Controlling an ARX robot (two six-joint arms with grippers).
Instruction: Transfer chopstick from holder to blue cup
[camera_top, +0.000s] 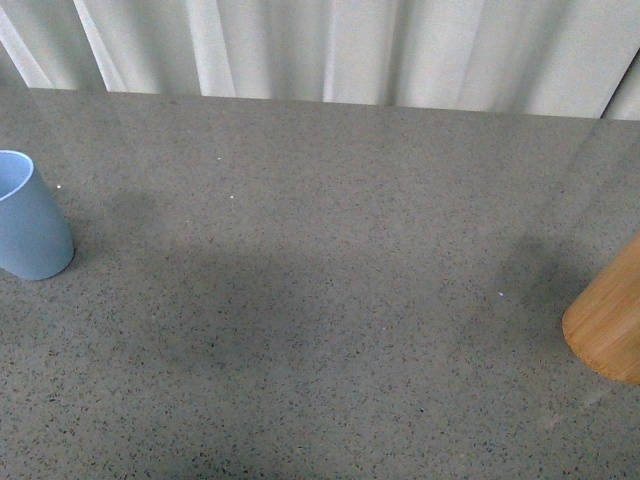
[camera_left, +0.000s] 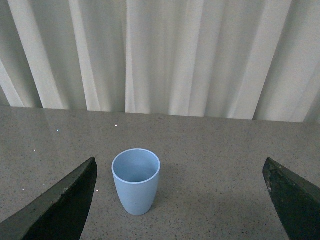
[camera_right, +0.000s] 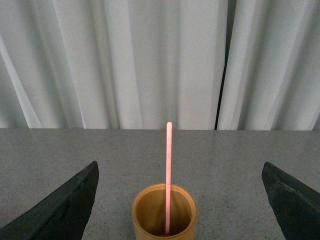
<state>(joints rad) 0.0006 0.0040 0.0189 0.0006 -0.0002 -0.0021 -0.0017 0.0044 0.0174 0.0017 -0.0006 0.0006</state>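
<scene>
The blue cup (camera_top: 30, 220) stands upright at the table's far left edge of the front view; the left wrist view shows the blue cup (camera_left: 136, 181) empty. My left gripper (camera_left: 180, 192) is open, its dark fingers spread wide, the cup ahead of them and nearer one finger. The tan holder (camera_top: 610, 325) shows partly at the right edge. In the right wrist view the holder (camera_right: 164, 212) holds one pink chopstick (camera_right: 168, 175) standing upright. My right gripper (camera_right: 180, 195) is open, fingers wide on either side, not touching the holder. Neither arm shows in the front view.
The grey speckled table (camera_top: 320, 300) spreads between the cup and the holder. White pleated curtains (camera_top: 330, 45) hang along its far edge.
</scene>
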